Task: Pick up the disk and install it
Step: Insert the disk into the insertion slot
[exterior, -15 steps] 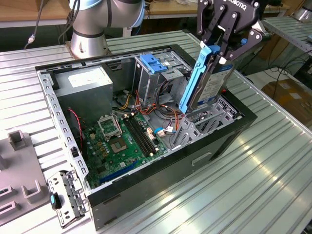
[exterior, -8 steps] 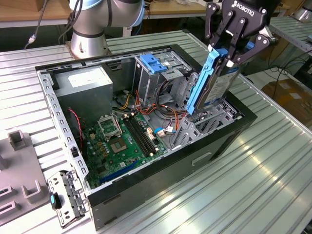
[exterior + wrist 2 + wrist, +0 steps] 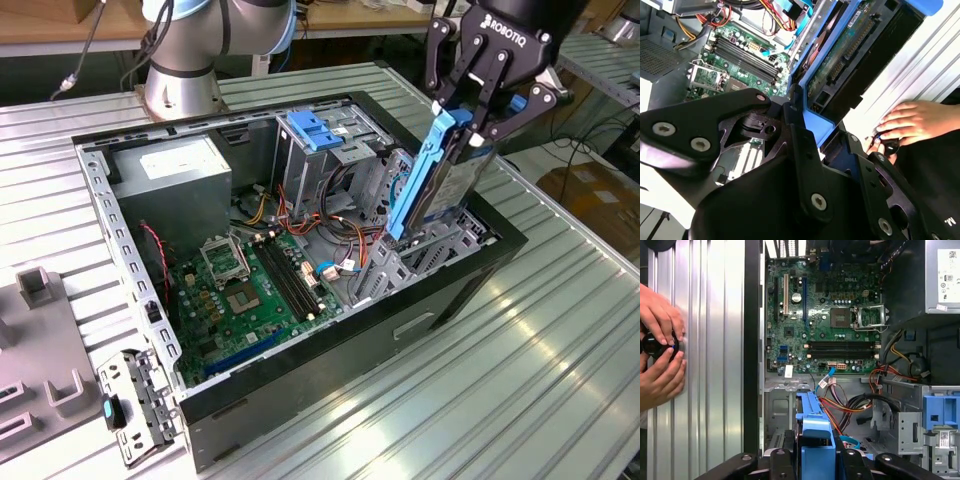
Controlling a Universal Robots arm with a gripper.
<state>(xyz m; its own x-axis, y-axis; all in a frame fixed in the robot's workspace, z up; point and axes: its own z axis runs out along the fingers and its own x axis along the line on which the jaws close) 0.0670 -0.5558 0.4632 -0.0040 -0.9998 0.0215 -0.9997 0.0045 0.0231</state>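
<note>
The disk point(image 3: 445, 185) is held clamped in the gripper point(image 3: 470, 120), whose fingers are closed on its upper end, one on each side. In the exterior view the disk is seen tilted steeply, with a blue side rail facing the camera. Its lower end is sunk into the drive cage point(image 3: 400, 262) at the corner of the open computer case point(image 3: 330, 372) nearest the exterior view's right.

In the second wrist view the disk's green circuit-board underside point(image 3: 840, 55) is shown, framed by its blue rail, with the black fingers point(image 3: 805, 150) pressed against it. In the first wrist view the same blue rail point(image 3: 815, 440) is seen between the fingers.

Inside the case lie the motherboard point(image 3: 250, 290), a grey box with a white sticker point(image 3: 180, 170) and a light-blue bracket point(image 3: 315, 130) — all apart from the disk. The case rests on a ribbed metal table point(image 3: 520, 400).

A person's hands point(image 3: 662, 375) are laid on the table beside the case (a small black round object point(image 3: 652, 345) is gripped between them).
</note>
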